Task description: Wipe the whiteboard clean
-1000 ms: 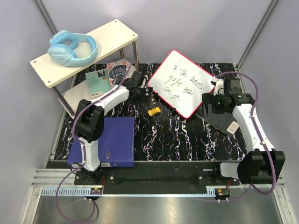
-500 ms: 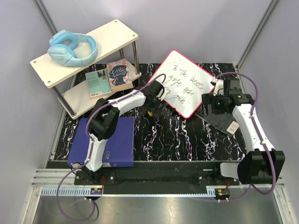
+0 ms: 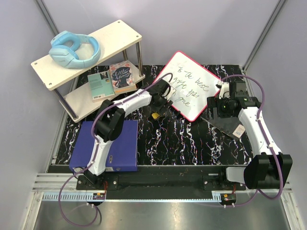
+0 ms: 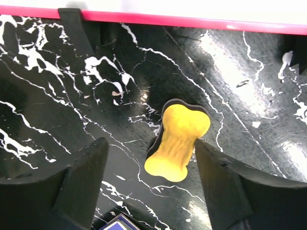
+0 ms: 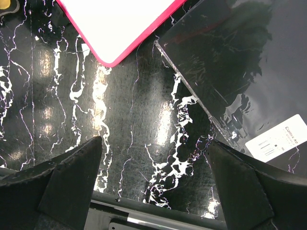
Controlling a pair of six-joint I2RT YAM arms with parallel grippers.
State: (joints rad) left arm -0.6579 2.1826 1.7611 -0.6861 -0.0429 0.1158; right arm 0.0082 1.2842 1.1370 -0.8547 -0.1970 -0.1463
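Propped up at a tilt on the table (image 3: 192, 139), toward its far side and between the two arms, sits the whiteboard (image 3: 188, 85), face up and covered in dark handwriting. It is roughly square, so it has no real long axis. It sits turned diamond-wise, with one rounded corner pointing toward the near edge and the lines of writing slanting down to the right.

It looks stiff, thin and light, and on this glossy marble-patterned top I would expect it to skid under a wipe. The best hold is probably downward pressure on the red-pink frame, near a corner (there is little to pinch while it stands propped up).

The left fingers (image 4: 81, 182) stand open astride a yellow bone-shaped eraser (image 4: 178, 140) just beside the board's lower-left edge. The right-hand finger is almost at the eraser's side, the other apart from it.

The right fingers (image 5: 67, 177) are spread wide and empty over bare table, by the board's near corner and a dark grey panel (image 3: 225, 122).
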